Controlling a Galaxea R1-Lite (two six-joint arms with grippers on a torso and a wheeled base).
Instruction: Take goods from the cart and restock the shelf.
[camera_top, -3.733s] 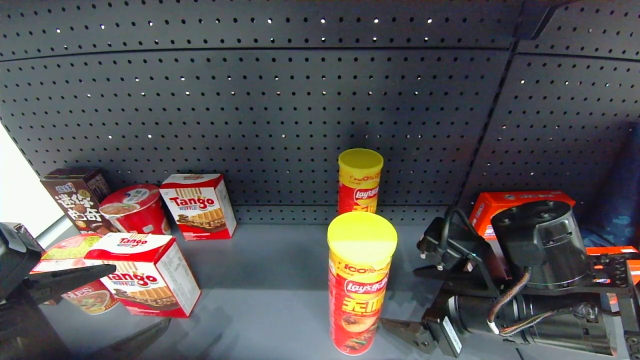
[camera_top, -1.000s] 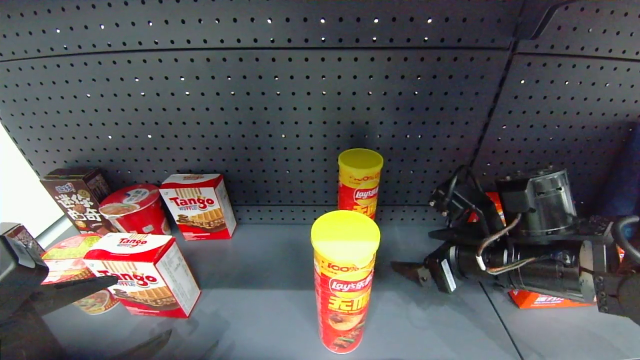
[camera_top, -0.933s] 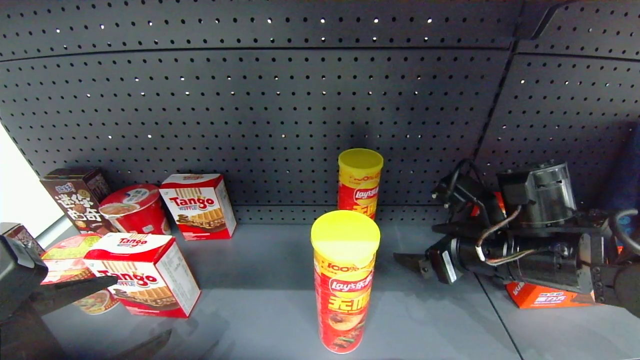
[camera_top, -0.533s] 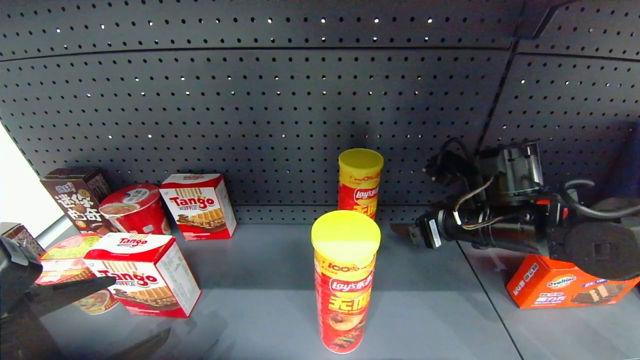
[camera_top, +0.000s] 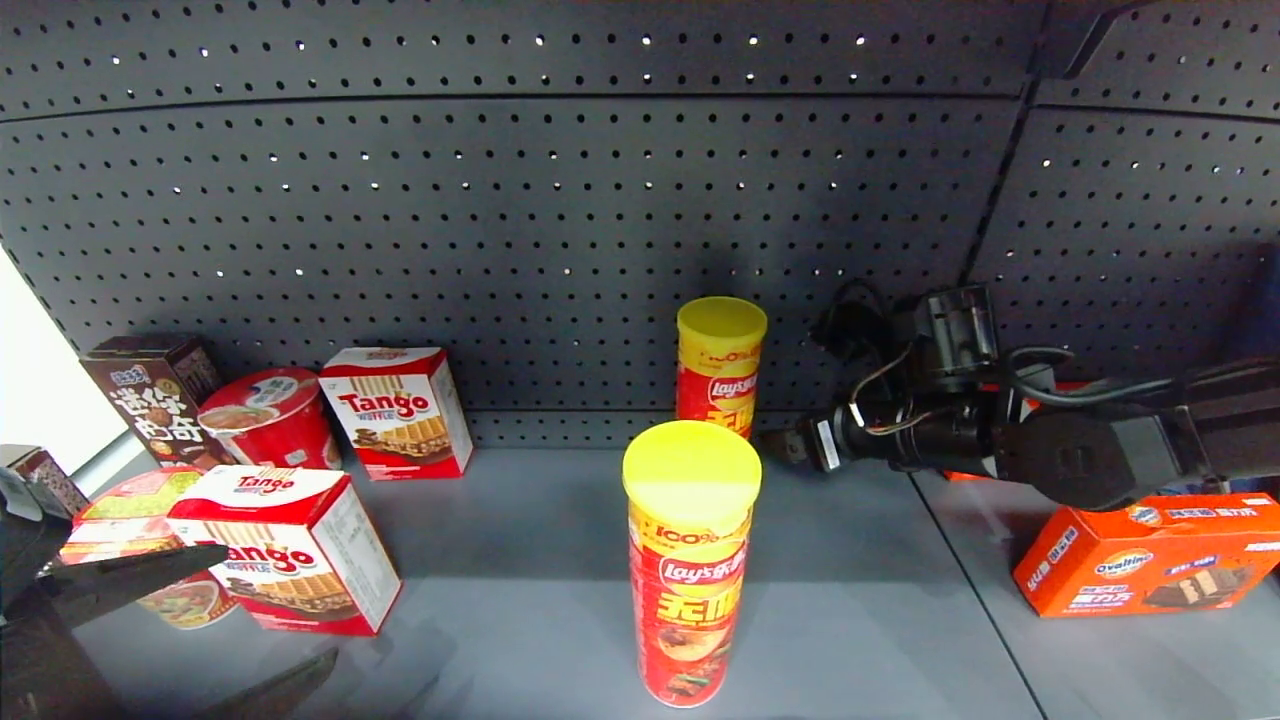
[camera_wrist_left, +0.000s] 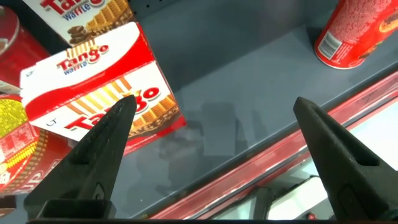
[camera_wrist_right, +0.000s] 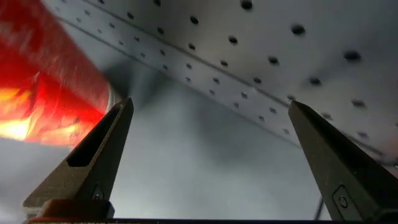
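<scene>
Beside the rear chips can (camera_top: 720, 365), right fingers (camera_wrist_right: 93, 162) spread wide, left fingers (camera_wrist_left: 93, 162) wide near wafer box (camera_wrist_left: 93, 65)

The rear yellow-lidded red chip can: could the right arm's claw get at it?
Probably yes: the open right claw sits just beside the rear yellow-lidded red chip can, with only bare grey shelf between.

Black cabled arm (camera_top: 1090, 455), pointed gripper (camera_wrist_right: 209, 104)
</scene>
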